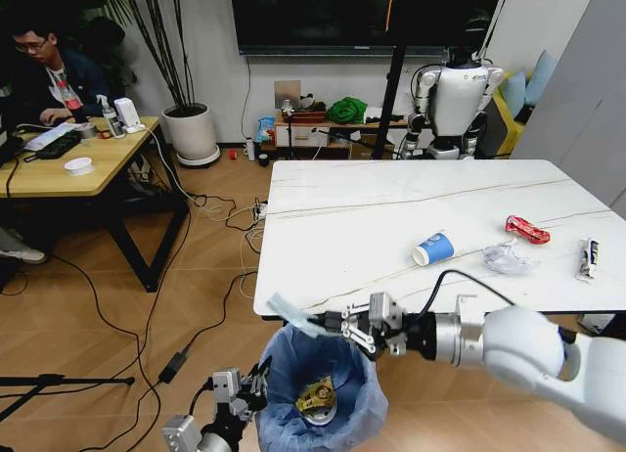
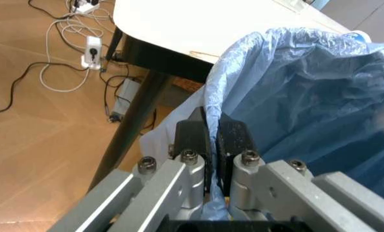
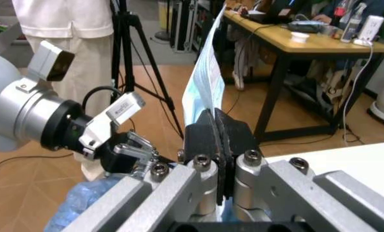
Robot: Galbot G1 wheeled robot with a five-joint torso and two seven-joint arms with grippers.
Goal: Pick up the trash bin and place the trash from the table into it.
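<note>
The trash bin (image 1: pixel 323 374), lined with a light-blue bag (image 2: pixel 308 92), stands just in front of the front edge of the marble table (image 1: pixel 342 217). My left gripper (image 1: pixel 256 376) is shut on the bag's rim (image 2: pixel 211 130). Above the bin's mouth, my right gripper (image 1: pixel 333 323) is shut on a pale blue-and-white face mask that sticks out past its fingertips (image 3: pixel 205 82). A yellow packet (image 1: pixel 316 398) lies inside the bin. On the table lie a blue-and-white cup (image 1: pixel 433 248), clear film (image 1: pixel 509 259), a red wrapper (image 1: pixel 527 229) and a black-and-white sachet (image 1: pixel 587 258).
A wooden desk (image 1: pixel 59 168) stands at the left, with a person seated behind it. Cables (image 1: pixel 147 305) trail across the floor, and a black tripod leg (image 1: pixel 39 385) reaches in low at the left. A white humanoid robot (image 1: pixel 455 100) stands behind the table.
</note>
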